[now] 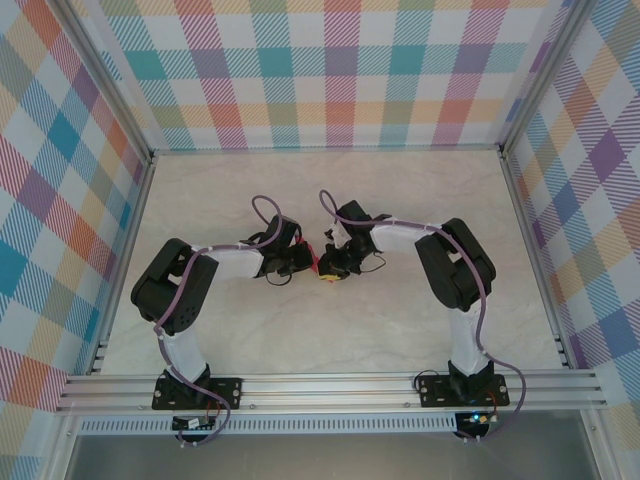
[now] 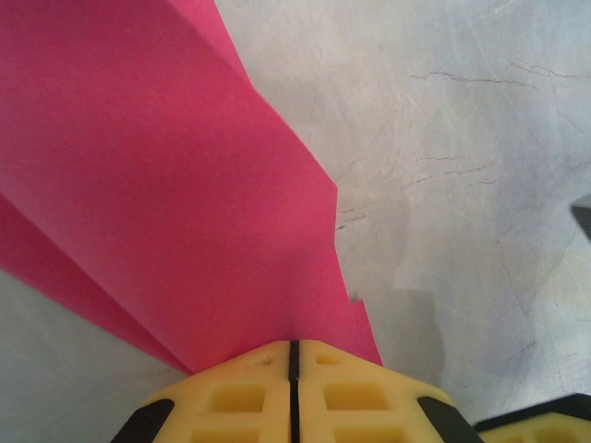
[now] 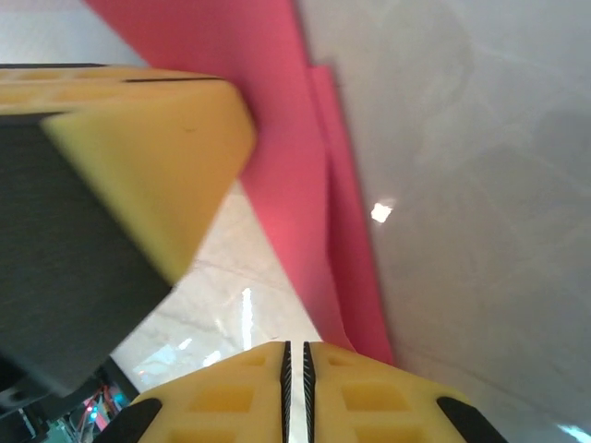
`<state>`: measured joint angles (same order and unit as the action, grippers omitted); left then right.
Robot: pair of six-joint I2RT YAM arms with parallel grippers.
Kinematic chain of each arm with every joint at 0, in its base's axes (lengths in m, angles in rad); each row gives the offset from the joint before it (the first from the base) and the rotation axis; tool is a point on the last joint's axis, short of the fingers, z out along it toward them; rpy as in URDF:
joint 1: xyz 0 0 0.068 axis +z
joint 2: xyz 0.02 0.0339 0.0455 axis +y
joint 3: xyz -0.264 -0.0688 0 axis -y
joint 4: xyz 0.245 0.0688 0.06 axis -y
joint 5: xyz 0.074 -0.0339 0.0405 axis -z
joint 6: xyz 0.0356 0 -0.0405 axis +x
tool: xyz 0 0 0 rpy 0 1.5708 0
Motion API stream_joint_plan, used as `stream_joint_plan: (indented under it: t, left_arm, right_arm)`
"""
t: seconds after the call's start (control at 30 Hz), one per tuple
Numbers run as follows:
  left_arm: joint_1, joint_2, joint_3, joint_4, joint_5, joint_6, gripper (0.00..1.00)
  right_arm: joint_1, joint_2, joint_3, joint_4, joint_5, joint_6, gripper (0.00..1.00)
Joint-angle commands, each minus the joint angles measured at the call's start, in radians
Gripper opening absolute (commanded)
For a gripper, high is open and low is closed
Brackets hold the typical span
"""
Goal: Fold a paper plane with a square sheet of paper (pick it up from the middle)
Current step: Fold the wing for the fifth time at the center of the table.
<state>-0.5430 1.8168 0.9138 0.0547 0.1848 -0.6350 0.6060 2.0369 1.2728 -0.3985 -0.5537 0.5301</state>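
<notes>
Left hand (image 2: 292,345) is pressing on the folded pink paper (image 2: 166,185); right hand (image 3: 295,346), fingers together, touches its edge.

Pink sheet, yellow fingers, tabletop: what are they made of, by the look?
Pink sheet: thin matte paper, judging by its sharp creases and layered edges. Yellow fingers: probably matte plastic with moulded pockets. Tabletop: marble-look veining with a slight sheen, maybe laminate.

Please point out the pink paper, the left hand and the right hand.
pink paper (image 2: 138,185), left wrist view, on its broad flat face.
left hand (image 2: 294,349), left wrist view, between its closed fingertips.
right hand (image 3: 295,349), right wrist view, between its closed fingertips.
</notes>
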Motion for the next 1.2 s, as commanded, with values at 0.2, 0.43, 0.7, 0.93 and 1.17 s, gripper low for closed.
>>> stream_joint_plan:
  t: [0.2,0.43,0.7,0.93,1.17]
  left_arm:
    - [-0.006,0.041,-0.012,-0.130,-0.043,0.021,0.11]
    - [0.032,0.029,-0.004,-0.087,-0.007,0.056,0.17]
    - [0.102,0.036,-0.009,-0.016,0.066,0.087,0.20]
    - [0.167,0.052,0.017,-0.010,0.116,0.126,0.21]
    - [0.220,0.089,0.069,-0.043,0.128,0.165,0.21]
  right_arm:
    - [-0.012,0.026,-0.052,-0.019,0.038,-0.012,0.12]
    - [-0.025,0.055,-0.104,-0.050,0.069,-0.008,0.09]
    - [-0.029,0.064,-0.128,-0.064,0.083,-0.004,0.08]
    - [-0.032,0.072,-0.134,-0.072,0.088,-0.001,0.07]
    - [-0.034,0.074,-0.139,-0.079,0.090,-0.002,0.07]
